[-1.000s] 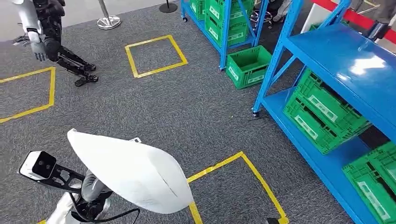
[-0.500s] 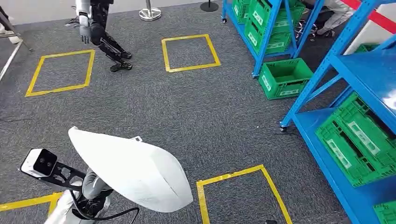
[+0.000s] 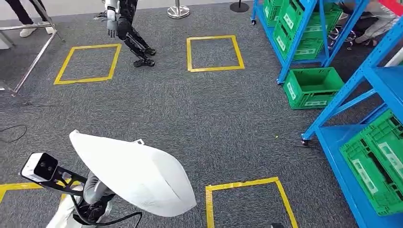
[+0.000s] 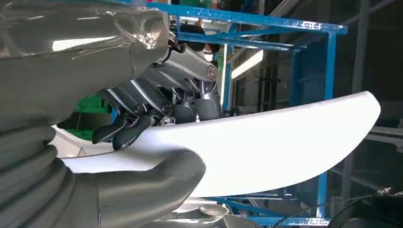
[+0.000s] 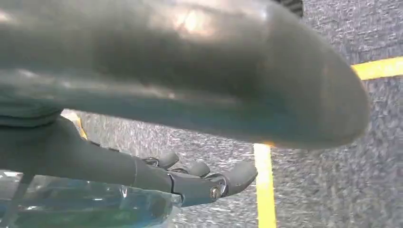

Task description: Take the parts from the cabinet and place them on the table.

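Left hand carrying the white part; view swung away from the racks.

We see the left hand (image 4: 157, 109) gripping the white part (image 3: 135, 173), thumb under its curved shell and dark fingers (image 4: 126, 133) over the top, held low above the grey carpet (image 3: 199, 114). Since the earlier frames the whole picture has shifted (camera motion, not moved objects): the blue rack (image 3: 366, 118) with its green crates (image 3: 375, 166) now sits further right. The right hand (image 5: 204, 180) hangs over the carpet, fingers loosely curled, holding nothing. Ahead we see yellow floor squares (image 3: 214, 53), another robot (image 3: 124, 26) and a loose green crate (image 3: 312, 87) beside the far rack (image 3: 294, 28).
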Tool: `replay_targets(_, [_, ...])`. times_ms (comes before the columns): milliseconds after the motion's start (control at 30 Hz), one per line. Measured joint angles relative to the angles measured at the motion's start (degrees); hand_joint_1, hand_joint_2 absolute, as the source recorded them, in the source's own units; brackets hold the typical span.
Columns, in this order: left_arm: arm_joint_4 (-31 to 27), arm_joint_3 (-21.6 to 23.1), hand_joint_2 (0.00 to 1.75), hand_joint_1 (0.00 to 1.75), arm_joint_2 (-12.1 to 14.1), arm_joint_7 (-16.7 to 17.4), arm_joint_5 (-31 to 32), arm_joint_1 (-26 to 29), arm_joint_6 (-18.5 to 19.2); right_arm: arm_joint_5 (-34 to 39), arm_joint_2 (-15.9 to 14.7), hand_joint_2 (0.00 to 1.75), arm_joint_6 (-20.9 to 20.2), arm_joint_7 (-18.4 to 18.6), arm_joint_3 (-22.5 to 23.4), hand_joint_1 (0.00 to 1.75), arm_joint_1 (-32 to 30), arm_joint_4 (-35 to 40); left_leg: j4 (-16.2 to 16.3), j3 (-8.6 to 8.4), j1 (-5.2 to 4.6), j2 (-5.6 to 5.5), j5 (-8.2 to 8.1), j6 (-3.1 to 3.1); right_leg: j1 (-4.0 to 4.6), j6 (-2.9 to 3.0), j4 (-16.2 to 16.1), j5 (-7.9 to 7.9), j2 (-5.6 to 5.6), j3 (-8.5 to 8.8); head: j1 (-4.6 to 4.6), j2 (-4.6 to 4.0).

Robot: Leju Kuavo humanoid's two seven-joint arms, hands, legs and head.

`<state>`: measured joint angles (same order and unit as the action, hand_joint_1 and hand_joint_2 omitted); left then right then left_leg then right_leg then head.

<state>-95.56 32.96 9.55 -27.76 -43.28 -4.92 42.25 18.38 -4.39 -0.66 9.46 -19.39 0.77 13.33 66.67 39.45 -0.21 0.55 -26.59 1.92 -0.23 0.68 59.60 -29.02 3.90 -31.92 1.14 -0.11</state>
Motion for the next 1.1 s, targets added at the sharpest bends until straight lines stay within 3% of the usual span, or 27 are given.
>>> replay_targets(33, [0.0,0.0,1.75,1.75,0.0,0.0,0.0,-0.1,0.0,0.0,0.1,0.00,0.0,0.0,0.0,0.00,0.0,0.0,-5.2,-2.82,-0.94,1.95,1.97,1.02,-0.01,-0.05,-0.1,-0.19,0.48,0.25,0.02,0.00])
replay_targets(67, [0.0,-0.1,1.75,1.75,0.0,0.0,0.0,-0.2,0.0,0.0,0.4,0.00,0.0,0.0,0.0,0.00,0.1,0.0,-7.0,-3.78,-1.92,4.99,1.15,1.79,0.07,-0.07,-0.3,-0.27,0.93,0.46,-0.07,0.00])
replay_targets(133, [0.0,0.0,1.75,1.75,0.0,0.0,0.0,-0.4,0.0,0.0,0.5,0.00,0.0,0.0,0.0,0.00,0.0,0.0,-7.6,-3.73,-2.17,4.03,1.45,1.98,-0.03,-0.36,-0.6,-0.28,2.19,0.43,0.02,0.00])
replay_targets(200, [-0.1,-0.1,1.75,1.75,0.2,0.0,0.0,-0.4,0.0,0.0,0.6,0.00,0.0,0.0,0.0,0.00,0.2,0.0,-8.7,-4.06,-2.22,2.43,1.89,2.65,0.19,-0.77,-1.5,-0.28,3.73,1.44,0.02,0.00])
replay_targets(233, [-0.2,0.0,1.75,1.75,0.0,0.0,0.0,0.0,0.0,0.0,0.6,0.00,0.0,0.0,0.0,0.00,0.2,0.1,-10.9,-5.81,-1.07,1.71,2.92,2.28,0.70,-0.73,-1.0,-0.81,2.46,1.16,-0.15,0.00])
replay_targets(267, [-0.2,0.0,1.75,1.75,0.0,0.0,-0.1,-0.3,0.1,0.0,0.5,0.00,0.0,0.0,0.0,0.00,0.1,0.1,-11.9,-6.63,-1.18,0.98,3.34,2.37,0.35,-0.71,0.9,-1.40,-1.18,0.51,-0.24,0.00])
replay_targets(300, [-0.2,0.0,1.75,1.75,0.0,0.0,0.0,-0.8,0.0,0.0,0.4,0.00,0.0,0.0,0.0,0.00,0.0,0.1,-12.1,-6.72,-1.05,0.32,3.50,2.59,0.20,-0.44,4.6,-2.83,-2.96,-1.44,-0.15,0.00])
replay_targets(367, [-0.2,0.0,1.75,1.75,-0.4,-0.1,0.5,-0.7,0.0,-0.2,0.1,0.00,-0.1,0.4,0.0,0.00,0.1,0.0,-12.0,-6.65,-0.90,-1.52,3.44,2.50,-0.16,-0.34,13.6,-5.91,-3.84,-6.50,-0.37,0.00])
replay_targets(400, [-0.1,0.0,1.75,1.75,-0.5,-0.1,1.4,-0.7,-0.1,-0.6,0.0,0.00,-0.4,1.4,-0.1,0.00,0.2,0.0,-12.0,-6.59,-0.79,-2.52,3.44,2.45,-0.40,-0.81,16.5,-6.34,-3.83,-8.38,-0.39,0.00])
replay_targets(433, [-0.1,0.0,1.75,1.75,-0.9,-0.1,1.8,-0.8,-0.3,-0.8,-0.1,0.00,-0.6,2.2,-0.1,0.00,0.6,0.0,-11.9,-6.62,-0.59,-3.45,3.41,2.19,-0.77,-1.62,16.1,-5.48,-3.83,-8.67,-0.41,0.00])
replay_targets(500, [-0.1,0.1,1.75,1.75,-1.4,0.0,1.9,-1.0,-0.8,-1.1,-0.2,0.00,-0.7,3.0,-0.2,0.00,1.8,0.0,-11.3,-6.66,0.04,-5.06,3.07,1.30,-1.61,-3.87,8.1,-1.19,-4.06,-5.40,-0.39,0.00])
replay_targets(533, [-0.1,0.2,1.75,1.75,-1.5,0.0,1.9,-1.1,-0.9,-1.1,-0.2,0.00,-0.7,3.2,-0.2,0.00,2.3,0.0,-10.4,-6.47,0.45,-5.83,2.56,0.56,-2.24,-5.02,2.7,1.21,-5.27,-2.80,-0.44,0.00])
replay_targets(567, [0.0,0.2,1.75,1.75,-1.6,0.0,1.9,-1.2,-1.1,-1.1,-0.1,0.00,-0.7,3.3,-0.2,0.00,2.4,0.0,-9.3,-5.80,0.49,-6.35,1.95,-0.27,-2.96,-5.48,0.1,1.74,-7.46,-1.85,-0.64,0.00])
replay_targets(600, [0.0,0.2,1.75,1.75,-1.7,0.0,2.0,-1.2,-1.1,-1.1,-0.1,0.00,-0.7,3.4,-0.2,0.00,2.6,-0.1,-8.2,-5.18,0.40,-7.11,1.37,-0.71,-2.69,-4.07,0.0,1.74,-7.01,-1.51,-0.59,0.00])
replay_targets(633, [0.0,0.3,1.75,1.75,-1.7,0.0,2.0,-1.1,-1.1,-1.1,-0.1,0.00,-0.7,3.4,-0.2,0.00,2.9,-0.1,-8.2,-4.96,0.50,-7.34,1.46,-0.81,-2.23,-3.33,0.3,1.65,-6.44,-1.72,-0.44,0.00])
replay_targets(700, [0.0,0.4,1.75,1.75,-1.7,0.0,2.0,-1.0,-1.1,-1.1,-0.1,0.00,-0.7,3.7,-0.2,0.00,3.2,-0.1,-8.3,-4.70,0.98,-8.16,1.59,-1.02,-1.92,-2.70,0.3,1.72,-5.53,-1.60,-0.44,0.00])
replay_targets(733, [0.0,0.4,1.75,1.75,-1.7,0.0,2.0,-1.0,-1.1,-1.1,0.1,0.00,-0.7,3.7,-0.3,0.00,3.3,-0.1,-8.1,-4.66,1.23,-8.17,1.30,-1.28,-2.43,-2.23,0.2,1.80,-4.83,-1.45,-0.46,0.00])
replay_targets(767, [0.0,0.4,1.75,1.75,-1.7,0.0,2.0,-1.1,-1.1,-1.1,-0.2,0.00,-0.7,3.7,-0.3,0.00,3.3,-0.1,-6.8,-4.21,0.91,-5.05,0.58,-1.46,-2.15,-1.98,0.1,1.68,-4.61,-1.26,-0.18,0.00])
replay_targets(800, [0.0,0.4,1.75,1.75,-1.7,0.0,2.0,-1.3,-1.1,-1.1,-0.2,0.00,-0.7,3.7,-0.3,0.00,3.3,-0.1,-3.4,-2.56,0.92,-2.57,-1.18,-1.71,-1.93,-1.78,0.1,1.56,-4.16,-1.13,0.09,0.00])
replay_targets(867, [0.0,0.5,1.75,1.75,-1.7,0.0,2.0,-1.3,-1.1,-1.1,-0.2,0.00,-0.7,3.7,-0.3,0.00,3.2,-0.1,6.1,2.52,0.99,-0.70,-5.20,-1.79,-1.35,-1.34,0.2,1.24,-2.94,-1.02,0.07,0.00])
replay_targets(900, [0.0,0.6,1.75,1.75,-1.7,0.0,2.0,-1.3,-1.1,-1.2,-0.3,0.00,-0.7,3.7,-0.3,0.00,3.1,-0.2,9.4,4.45,0.99,-0.60,-6.08,-1.73,-1.13,-1.19,0.2,1.13,-2.37,-1.02,0.04,0.00])
replay_targets(933, [0.0,0.6,1.75,1.75,-1.7,0.0,2.0,-1.2,-1.1,-1.2,-0.3,0.00,-0.7,3.7,-0.3,0.00,3.2,-0.2,10.7,5.56,0.94,-0.61,-5.54,-1.45,-0.80,-1.04,0.2,0.99,-1.64,-0.94,0.07,0.00])
replay_targets(967, [0.0,0.6,1.75,1.75,-1.7,0.0,2.0,-1.3,-1.1,-1.2,-0.3,0.00,-0.7,3.7,-0.3,0.00,3.2,-0.2,9.0,4.94,0.82,-0.60,-4.05,-1.05,-0.60,-0.86,0.2,0.85,-1.14,-0.79,0.04,0.00])
replay_targets(1033, [0.0,0.6,1.75,1.75,-1.7,0.0,2.0,-1.3,-1.1,-1.2,-0.2,0.00,-0.7,3.7,-0.3,0.00,3.3,-0.2,-1.3,-0.17,-0.08,0.16,1.27,0.48,-0.28,-0.57,0.1,0.37,0.05,-0.08,0.04,0.00])
replay_targets(1067, [0.0,0.6,1.75,1.75,-1.7,0.0,2.0,-1.4,-1.1,-1.2,0.0,0.00,-0.6,3.7,-0.3,0.00,3.3,-0.2,-6.2,-2.77,-1.16,3.04,2.95,1.65,-0.27,-0.59,-0.1,0.14,0.52,0.28,0.04,0.00])
replay_targets(1100, [0.0,0.6,1.75,1.75,-1.8,0.0,1.9,-1.7,-1.1,-1.2,0.2,0.00,-0.6,3.7,-0.3,0.00,3.3,-0.2,-6.9,-3.23,-1.94,5.79,1.94,2.14,0.01,-0.69,-0.3,0.05,1.09,0.43,-0.07,0.00])
